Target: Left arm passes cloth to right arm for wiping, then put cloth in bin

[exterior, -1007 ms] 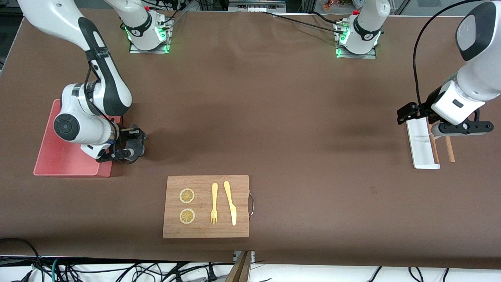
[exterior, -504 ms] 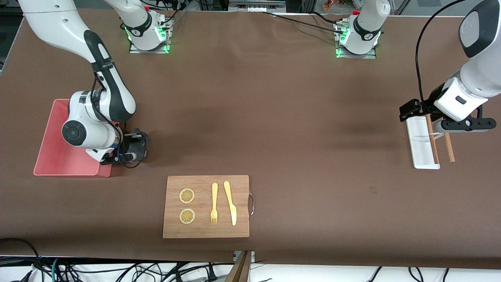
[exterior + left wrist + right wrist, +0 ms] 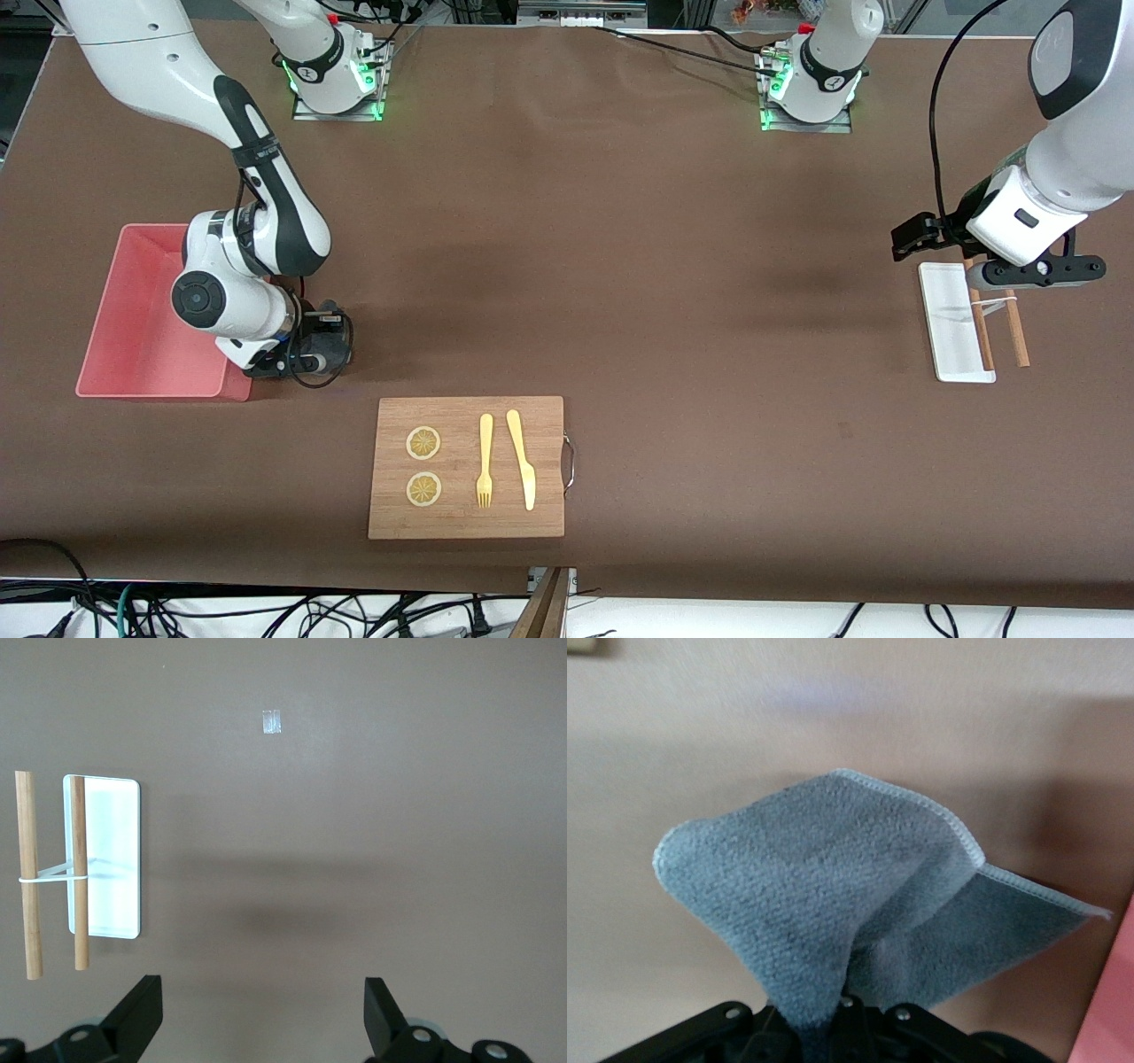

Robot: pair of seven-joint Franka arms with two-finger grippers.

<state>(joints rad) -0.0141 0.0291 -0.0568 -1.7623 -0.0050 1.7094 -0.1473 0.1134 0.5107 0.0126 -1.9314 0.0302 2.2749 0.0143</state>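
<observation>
Brown desk [image 3: 620, 266] lay mostly bare. We saw the right claw [image 3: 310, 350] pinching the cloth [image 3: 842, 904] just beside the bin [image 3: 133, 337], at the bin's 3 o'clock. Left claw [image 3: 266, 1028] spread, waiting above the white tray [image 3: 952, 323]. Wiping/binning stage, we judged; next: carry cloth over bin, release.

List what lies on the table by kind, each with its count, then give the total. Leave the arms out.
Pink bin: 1
Grey cloth: 1
Wooden cutting board: 1
Lemon slices: 2
Yellow fork: 1
Yellow knife: 1
White tray: 1
Wooden sticks, banded together: 2
Total: 10
</observation>
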